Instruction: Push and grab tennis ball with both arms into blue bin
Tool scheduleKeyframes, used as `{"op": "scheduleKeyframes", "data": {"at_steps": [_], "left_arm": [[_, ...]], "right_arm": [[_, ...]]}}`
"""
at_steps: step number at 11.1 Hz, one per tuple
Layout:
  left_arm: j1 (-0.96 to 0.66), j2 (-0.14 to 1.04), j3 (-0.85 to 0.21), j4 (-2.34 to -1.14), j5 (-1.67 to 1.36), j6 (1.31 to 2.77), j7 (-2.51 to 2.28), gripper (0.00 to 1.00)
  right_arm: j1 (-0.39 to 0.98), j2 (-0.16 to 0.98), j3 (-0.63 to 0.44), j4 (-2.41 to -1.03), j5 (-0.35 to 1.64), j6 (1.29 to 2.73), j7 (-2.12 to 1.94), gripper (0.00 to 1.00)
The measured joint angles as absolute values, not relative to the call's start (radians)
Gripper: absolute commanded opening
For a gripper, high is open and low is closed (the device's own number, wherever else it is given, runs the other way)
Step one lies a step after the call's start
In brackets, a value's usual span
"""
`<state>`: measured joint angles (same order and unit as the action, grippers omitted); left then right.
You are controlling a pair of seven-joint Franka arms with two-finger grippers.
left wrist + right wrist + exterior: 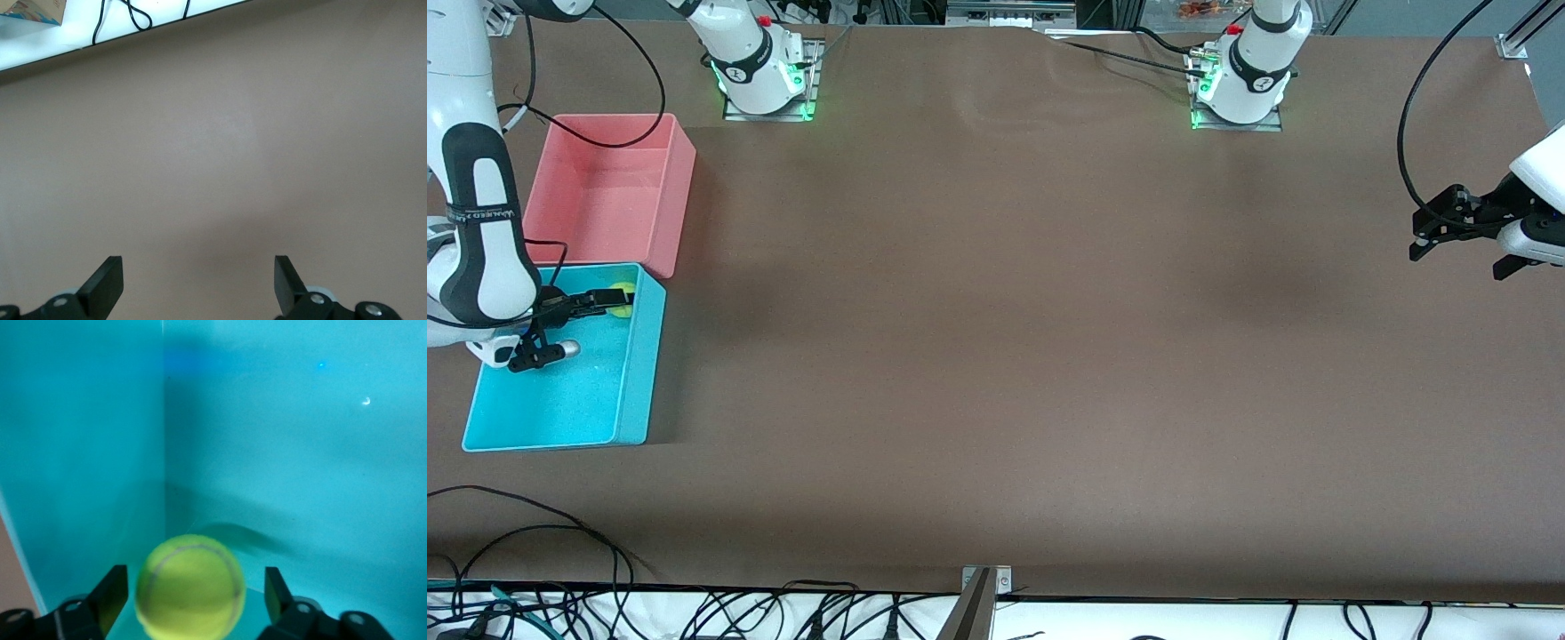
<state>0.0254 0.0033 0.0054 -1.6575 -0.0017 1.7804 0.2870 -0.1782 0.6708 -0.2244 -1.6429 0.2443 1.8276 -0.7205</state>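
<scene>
The blue bin (636,373), a light cyan rectangular tub with thin walls, is the thing on the table nearest the front camera, at the right arm's end of the table, with the pink bin (680,182) just beside it and farther from that camera. The tennis ball (620,297) is a small, fuzzy yellow-green ball with a pale curved seam, clearest in the right wrist view (190,585), and it is inside the blue bin, near the wall that faces the pink bin and close to one corner. The right gripper (609,300) is down over the bin's interior with its two black fingers (112,590) spread wider than the ball. The ball sits between them, closer to one finger, and a sliver of blue shows on each side, so neither pad seems to press on it; whether it rests on the bin floor or is still just off it cannot be told. The left gripper (1463,253) hangs over bare brown table (1005,356) at the left arm's end, well apart from both bins, its fingers (107,283) wide apart with nothing between them.
</scene>
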Motion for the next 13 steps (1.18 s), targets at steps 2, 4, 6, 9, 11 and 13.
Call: {"op": "scheduleKeyframes", "data": {"at_steps": [2,4,6,9,11,13], "left_arm": [[0.026,0.005,0.005,-1.658,-0.002,1.78,0.287,1.0],[0.026,0.005,0.005,-1.658,-0.002,1.78,0.287,1.0],[0.026,0.006,0.005,-1.658,-0.002,1.78,0.287,1.0],[0.032,0.006,0.006,-1.658,-0.002,1.78,0.289,1.0],[0.035,0.013,0.005,-1.658,-0.003,1.78,0.295,1.0],[0.037,0.018,0.005,-1.657,-0.004,1.78,0.296,1.0]], "right_arm": [[-0.178,0.671,-0.224,-1.64,0.249,1.826,-0.721,1.0],[-0.178,0.671,-0.224,-1.637,0.25,1.826,-0.721,1.0],[-0.179,0.667,-0.224,-1.617,0.25,1.823,-0.721,1.0],[-0.179,0.655,-0.226,-1.489,0.249,1.689,-0.72,1.0],[-0.178,0.636,-0.227,-1.389,0.23,1.59,-0.703,1.0],[-0.156,0.603,-0.223,-1.32,0.207,1.504,-0.626,1.0]]}}
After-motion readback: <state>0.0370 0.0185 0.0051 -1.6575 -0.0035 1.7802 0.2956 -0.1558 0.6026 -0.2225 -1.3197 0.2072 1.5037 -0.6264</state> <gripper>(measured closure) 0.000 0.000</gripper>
